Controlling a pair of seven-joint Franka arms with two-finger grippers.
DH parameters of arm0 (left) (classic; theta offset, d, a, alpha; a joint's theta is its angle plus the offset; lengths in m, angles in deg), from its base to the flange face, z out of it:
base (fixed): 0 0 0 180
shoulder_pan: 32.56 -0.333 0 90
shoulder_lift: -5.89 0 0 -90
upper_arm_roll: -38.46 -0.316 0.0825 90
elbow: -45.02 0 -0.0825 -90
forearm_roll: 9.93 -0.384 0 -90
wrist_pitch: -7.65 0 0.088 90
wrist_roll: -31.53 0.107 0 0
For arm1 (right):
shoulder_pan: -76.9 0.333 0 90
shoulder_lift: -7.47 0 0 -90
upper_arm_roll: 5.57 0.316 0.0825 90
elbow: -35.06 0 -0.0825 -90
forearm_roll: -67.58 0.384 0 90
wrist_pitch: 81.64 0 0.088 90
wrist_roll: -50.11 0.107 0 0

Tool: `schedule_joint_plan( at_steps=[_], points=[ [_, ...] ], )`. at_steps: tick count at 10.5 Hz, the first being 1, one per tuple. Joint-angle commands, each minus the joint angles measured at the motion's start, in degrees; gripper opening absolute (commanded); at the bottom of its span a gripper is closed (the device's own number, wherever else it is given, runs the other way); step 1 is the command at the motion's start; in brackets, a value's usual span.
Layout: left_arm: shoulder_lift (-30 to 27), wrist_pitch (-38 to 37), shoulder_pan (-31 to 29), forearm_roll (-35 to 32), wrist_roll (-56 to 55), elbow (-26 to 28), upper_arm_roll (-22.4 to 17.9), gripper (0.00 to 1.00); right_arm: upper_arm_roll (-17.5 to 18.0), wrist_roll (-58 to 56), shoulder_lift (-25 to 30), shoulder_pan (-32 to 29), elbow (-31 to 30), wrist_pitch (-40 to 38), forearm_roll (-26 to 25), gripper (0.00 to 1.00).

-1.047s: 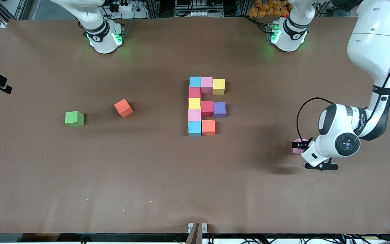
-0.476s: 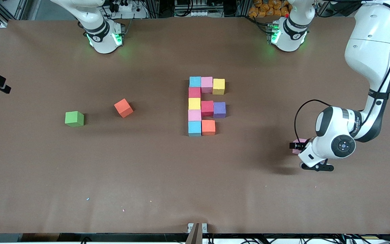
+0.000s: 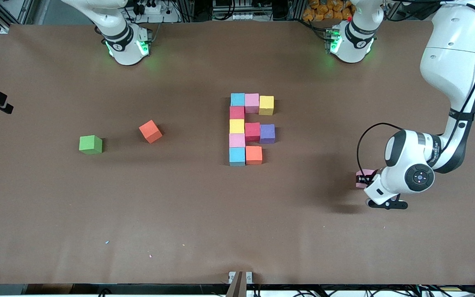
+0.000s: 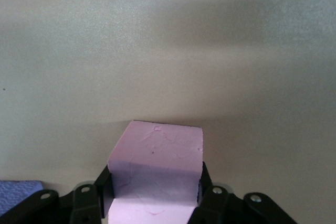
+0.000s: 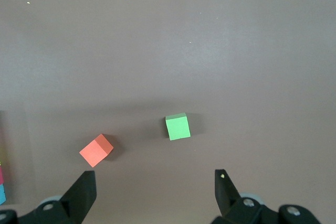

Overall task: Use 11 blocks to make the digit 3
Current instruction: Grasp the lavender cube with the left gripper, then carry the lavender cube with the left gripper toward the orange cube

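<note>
Front view: brown table point(image 3: 204, 214); unfinished digit 3 point(image 3: 250, 128) of ten touching blocks at middle; loose orange block point(image 3: 150, 131) and green cube point(image 3: 90, 144) toward right arm's end; left gripper point(image 3: 361, 180) low at left arm's end, around pink block point(image 3: 364, 173)

Left wrist view: left gripper point(image 4: 155, 190) jaws closing on pink block point(image 4: 157, 174) on both sides, block on table point(image 4: 168, 51)

Right wrist view: right gripper point(image 5: 156, 187) waits high over table, jaws spread, nothing between; orange block point(image 5: 96, 150) and green cube point(image 5: 177, 126) below, apart from each other
</note>
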Motion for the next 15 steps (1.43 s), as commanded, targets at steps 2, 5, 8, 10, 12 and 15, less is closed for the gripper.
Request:
schedule_joint_plan(
  at_steps=[2, 5, 8, 10, 12, 15],
  points=[
    [-1.74, -0.49, 0.76, 5.52, -17.26, -0.18, 3.12, 0.00, 0.67, -0.70, -0.05, -1.29, 0.96, -1.02, 0.80, 1.00],
    [-2.44, -1.72, 0.76, 6.23, -40.87, -0.18, 9.09, 0.00, 0.67, -0.70, -0.05, -1.29, 0.96, -1.02, 0.80, 1.00],
    [-2.97, -2.16, 0.84, 5.88, -60.86, -0.09, 12.97, 0.00, 0.67, -0.70, -0.05, -1.29, 0.96, -0.93, 0.80, 1.00],
    [-2.97, -1.90, 1.28, 5.97, -68.78, -0.09, 14.03, 0.00, 0.67, -0.70, -0.05, -1.29, 0.96, -1.02, 0.80, 1.00],
    [-2.10, -1.20, 4.60, 5.35, -79.14, -0.18, 13.95, 0.00, 0.67, -0.70, -0.05, -1.29, 1.05, -1.02, 0.80, 1.00],
    [-1.39, 2.66, 7.60, 5.52, -92.34, 0.26, 13.68, 0.00, 0.67, -0.70, -0.13, -1.29, 0.96, -1.02, 0.80, 1.00]
  ],
)
